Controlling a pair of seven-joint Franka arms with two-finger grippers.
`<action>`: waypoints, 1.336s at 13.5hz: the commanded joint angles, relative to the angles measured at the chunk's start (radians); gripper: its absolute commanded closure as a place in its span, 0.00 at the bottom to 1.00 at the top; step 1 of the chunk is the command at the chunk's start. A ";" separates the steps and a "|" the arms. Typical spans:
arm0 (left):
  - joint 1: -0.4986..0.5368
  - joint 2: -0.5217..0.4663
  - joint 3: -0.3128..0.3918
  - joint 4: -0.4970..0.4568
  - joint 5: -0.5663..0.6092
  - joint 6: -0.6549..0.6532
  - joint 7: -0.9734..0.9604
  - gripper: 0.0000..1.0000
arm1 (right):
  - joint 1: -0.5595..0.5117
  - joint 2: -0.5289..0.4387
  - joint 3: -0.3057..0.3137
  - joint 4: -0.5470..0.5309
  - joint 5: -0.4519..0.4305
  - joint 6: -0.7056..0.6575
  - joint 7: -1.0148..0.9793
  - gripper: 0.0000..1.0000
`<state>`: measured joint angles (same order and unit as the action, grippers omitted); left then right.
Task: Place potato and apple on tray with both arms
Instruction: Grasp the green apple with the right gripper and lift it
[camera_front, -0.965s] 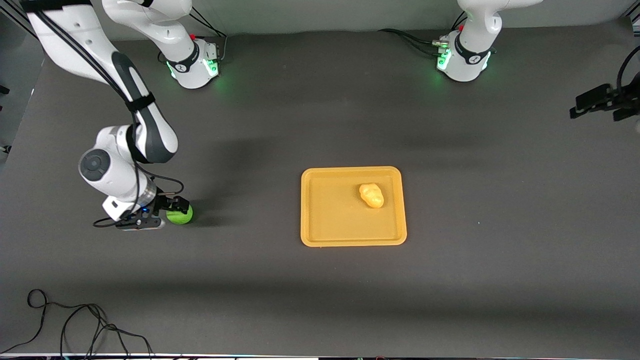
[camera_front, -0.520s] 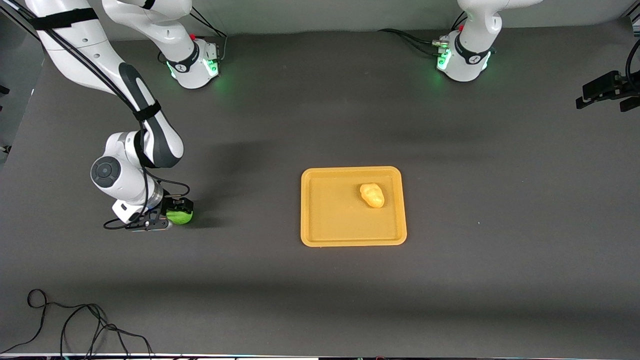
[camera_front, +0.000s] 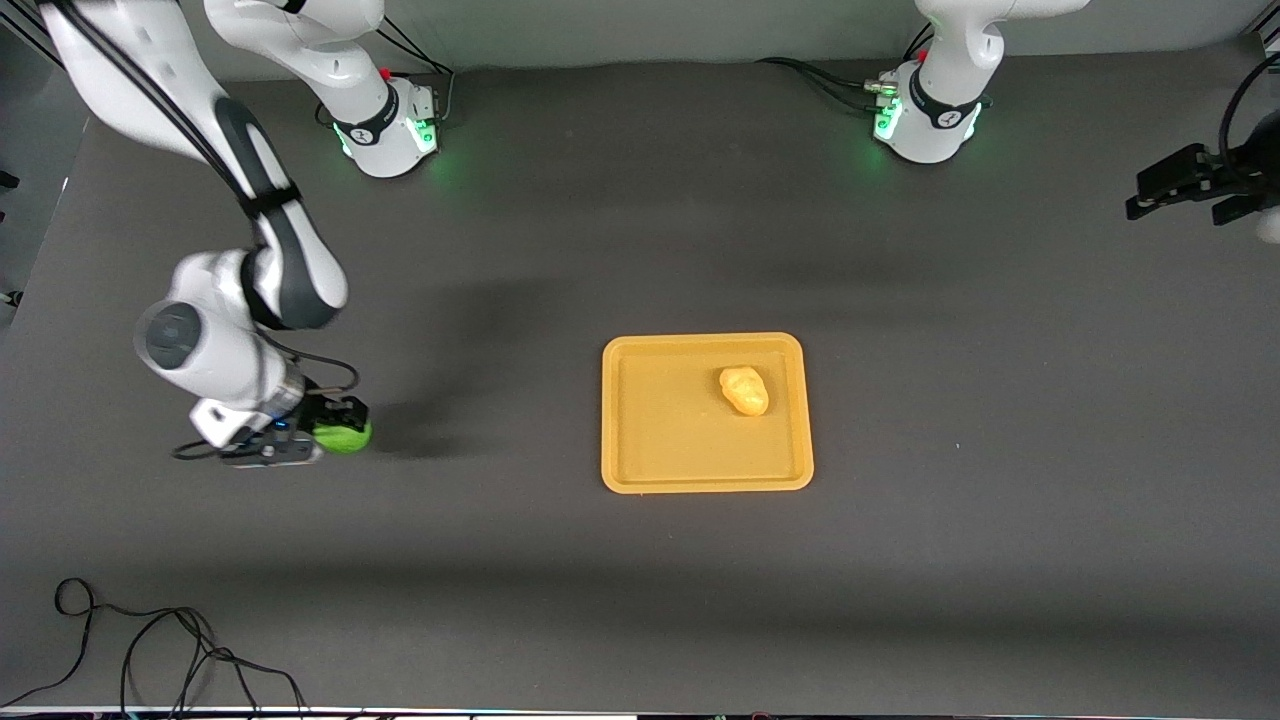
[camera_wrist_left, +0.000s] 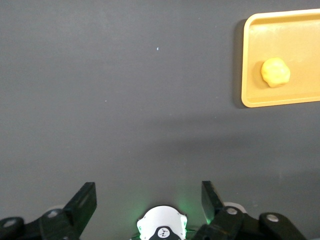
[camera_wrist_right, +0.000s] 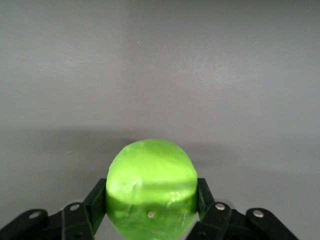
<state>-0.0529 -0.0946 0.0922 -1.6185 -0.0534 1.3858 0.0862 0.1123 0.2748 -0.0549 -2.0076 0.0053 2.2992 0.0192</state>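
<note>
The green apple is held between the fingers of my right gripper, low over the table near the right arm's end. In the right wrist view the apple fills the gap between both black fingers. The potato lies on the orange-yellow tray in the middle of the table, in the tray's half toward the left arm. My left gripper waits high over the left arm's end of the table, open and empty. The left wrist view shows its spread fingers, the tray and the potato.
Both green-lit arm bases stand along the table's edge farthest from the front camera. A loose black cable lies at the near corner toward the right arm's end. Bare dark table lies between the apple and the tray.
My right gripper, with the apple in it, has shifted slightly toward the right arm's end of the table. My left gripper has moved a little. Tray and potato have not moved.
</note>
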 joint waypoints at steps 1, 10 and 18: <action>-0.053 -0.001 0.041 0.026 0.014 -0.001 -0.022 0.05 | 0.023 -0.123 0.006 0.174 -0.002 -0.331 0.020 0.68; -0.058 -0.007 0.034 -0.008 0.145 0.122 -0.020 0.04 | 0.562 0.151 0.007 0.700 0.037 -0.550 0.680 0.68; -0.054 -0.008 0.027 -0.023 0.084 0.136 -0.022 0.04 | 0.673 0.578 0.007 0.911 0.031 -0.327 0.820 0.68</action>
<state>-0.0948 -0.0917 0.1117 -1.6248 0.0437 1.5046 0.0795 0.7688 0.7733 -0.0353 -1.1664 0.0206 1.9442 0.8230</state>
